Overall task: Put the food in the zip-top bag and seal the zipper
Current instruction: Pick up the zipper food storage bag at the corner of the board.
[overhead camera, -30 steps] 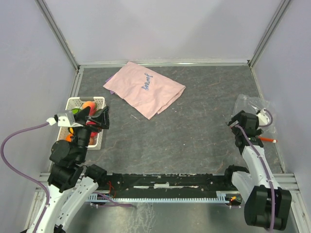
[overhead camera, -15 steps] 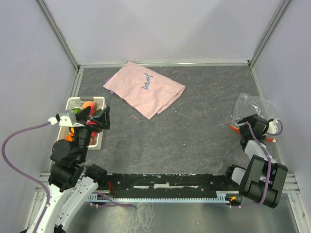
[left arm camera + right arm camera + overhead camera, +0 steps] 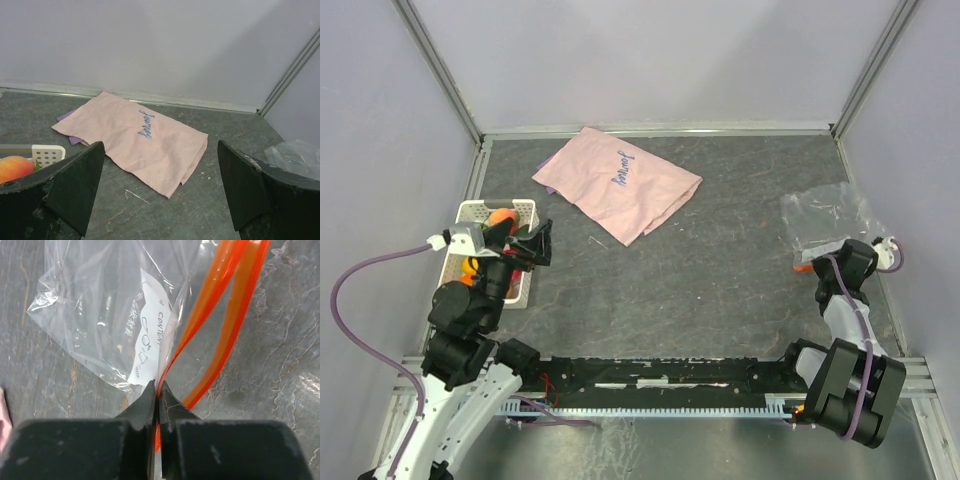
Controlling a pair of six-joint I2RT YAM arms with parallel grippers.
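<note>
1. right wrist view is showing the right gripper (image 3: pixel 157 390) with its jaws pressed all but together. they are pinching one lip of the zip-top bag (image 3: pixel 100 315) just where the zipper (image 3: pixel 220 305) is running into them. the other orange lip is standing apart, so the mouth is gaping a little.
2. the bag is lying on the counter (image 3: pixel 720 290) close to the right edge, about midway between the near and far edges. its clear body is spreading from the gripper toward the far edge, and it is looking flat and unfilled.
3. the left gripper (image 3: pixel 160 175) is hanging with its jaws spread wide and gripping nothing. it is sitting over the white basket (image 3: pixel 470 210) by the left edge, where the food (image 3: pixel 500 217) is resting.
4. a pink cloth (image 3: pixel 620 185) is lying toward the far edge, left of centre, well apart from the bag but close to the basket.
5. the step in hand is looking like getting the bag's mouth open and held, with no loading begun.
6. the next move is likely calling for the right arm to be lifting that lip so the mouth is widening and staying steady. meanwhile the left gripper should be dropping into the basket, closing on one fruit and carrying it across to the right edge. the thin film may be slipping from such a narrow pinch.
</note>
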